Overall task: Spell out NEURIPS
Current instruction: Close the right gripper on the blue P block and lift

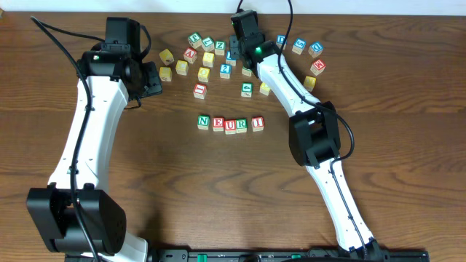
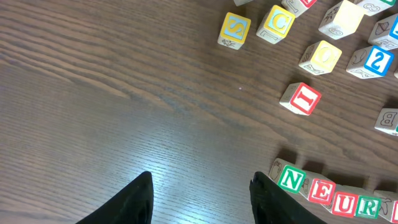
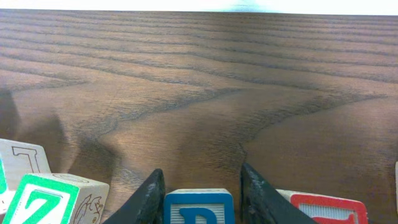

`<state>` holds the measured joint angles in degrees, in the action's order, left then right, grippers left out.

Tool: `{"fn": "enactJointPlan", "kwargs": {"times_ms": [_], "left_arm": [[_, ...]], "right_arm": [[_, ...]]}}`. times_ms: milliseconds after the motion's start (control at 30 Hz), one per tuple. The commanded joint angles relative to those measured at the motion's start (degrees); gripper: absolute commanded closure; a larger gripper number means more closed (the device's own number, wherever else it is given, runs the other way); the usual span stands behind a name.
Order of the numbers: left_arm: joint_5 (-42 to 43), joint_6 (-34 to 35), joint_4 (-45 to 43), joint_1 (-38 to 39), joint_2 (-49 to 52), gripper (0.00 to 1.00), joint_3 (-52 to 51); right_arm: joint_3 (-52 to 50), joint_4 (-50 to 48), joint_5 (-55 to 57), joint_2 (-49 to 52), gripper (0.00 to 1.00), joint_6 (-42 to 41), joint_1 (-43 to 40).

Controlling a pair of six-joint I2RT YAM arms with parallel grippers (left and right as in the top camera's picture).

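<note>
Five lettered cubes (image 1: 230, 124) stand in a row in the middle of the counter (image 1: 218, 196), reading N, E, U, R, I, with the I slightly apart from the R. Loose cubes (image 1: 204, 74) lie scattered beyond the row. Among them the right pincer (image 3: 202, 180) straddles a blue-lettered cube (image 3: 199, 208), fingers close on either side; whether they already pinch it I cannot tell. The left pincer (image 2: 201, 180) hangs over bare wood near the N, fingers apart, nothing between them.
</note>
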<state>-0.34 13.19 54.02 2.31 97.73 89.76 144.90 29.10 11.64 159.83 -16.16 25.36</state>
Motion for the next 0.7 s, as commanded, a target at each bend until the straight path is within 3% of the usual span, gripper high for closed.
{"fn": "enactJointPlan", "kwargs": {"times_ms": [0, 333, 667], "left_arm": [[-0.3, -0.9, 0.4, -0.1, 0.6, 0.5, 0.3], [-0.3, -0.9, 0.4, -0.1, 0.6, 0.5, 0.3], [-0.3, -0.9, 0.4, -0.1, 0.6, 0.5, 0.3]], "right_arm": [[-0.4, 0.3, 0.9, 0.6, 0.69, -0.5, 0.2], [-0.3, 1.1, 0.9, -2.4, 0.77, -0.5, -0.2], [-0.3, 4.7, 0.9, -13.2, 0.79, 0.2, -0.3]]}}
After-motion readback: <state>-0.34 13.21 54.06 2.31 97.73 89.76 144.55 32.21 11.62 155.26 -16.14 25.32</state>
